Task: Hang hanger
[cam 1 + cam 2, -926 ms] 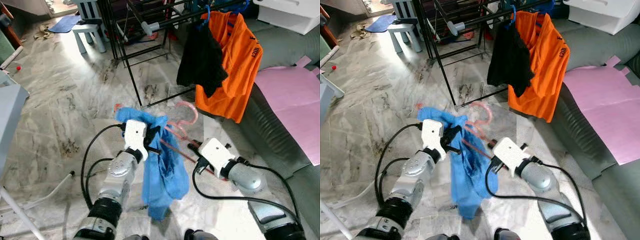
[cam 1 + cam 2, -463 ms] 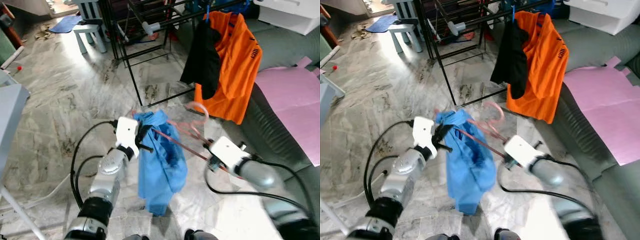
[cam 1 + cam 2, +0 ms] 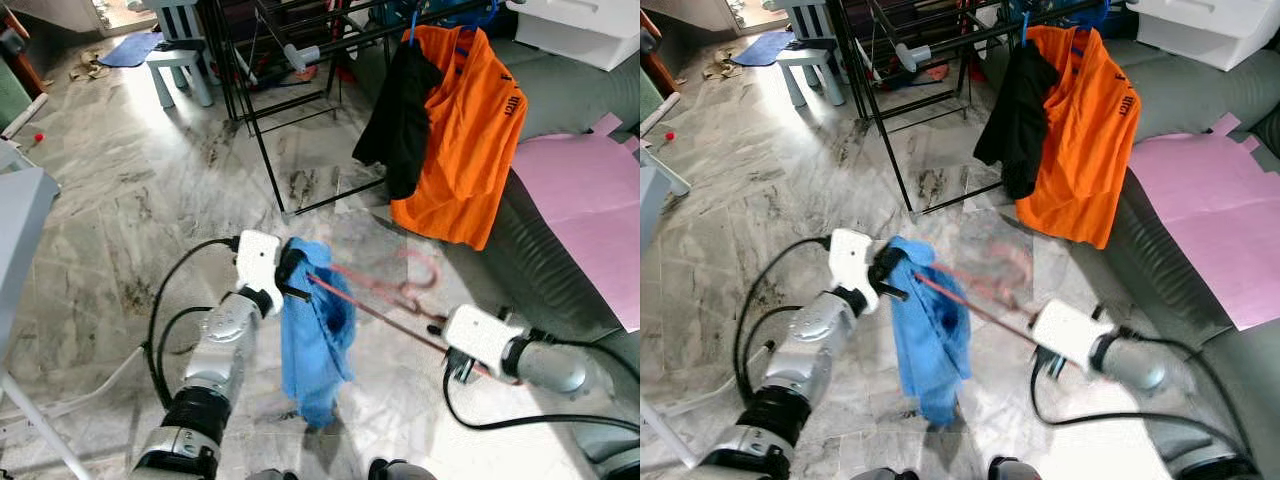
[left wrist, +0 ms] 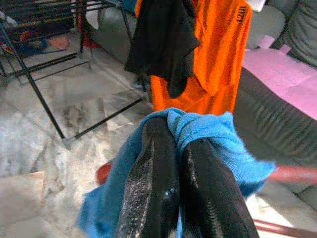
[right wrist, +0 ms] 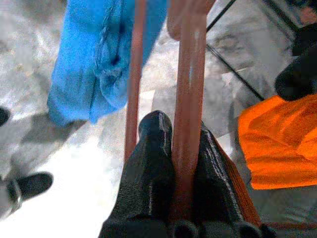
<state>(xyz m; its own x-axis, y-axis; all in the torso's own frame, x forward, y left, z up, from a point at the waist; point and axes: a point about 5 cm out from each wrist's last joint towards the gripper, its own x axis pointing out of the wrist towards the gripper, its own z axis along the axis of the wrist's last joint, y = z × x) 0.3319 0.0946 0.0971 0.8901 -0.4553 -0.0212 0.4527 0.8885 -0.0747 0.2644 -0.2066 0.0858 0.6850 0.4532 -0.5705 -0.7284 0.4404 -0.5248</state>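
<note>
pink hanger is held low over the floor between the two arms, well short of the rack, its hook blurred and pointing toward the orange shirt. a blue garment is draped on its left end and hangs down almost to the floor.

right gripper has its two black fingers pressed tight on one bar of the hanger, as the right wrist view shows plainly. left gripper is pinched shut on the top fold of the blue garment, at the hanger's far end; whether it also has the hanger bar inside the cloth cannot be told.

judging from this, the step in hand is still working the blue garment onto the hanger, and hanging is not yet done. the next move calls for pulling the garment farther onto the hanger before it goes to the rail of the black drying rack, and keeping the cloth from sliding off.

an orange shirt and a black garment already hang from that rack's rail. below is a grey marbled tile floor. a grey sofa with a pink sheet on it stands to the right, and a small pale stool sits farther back.
</note>
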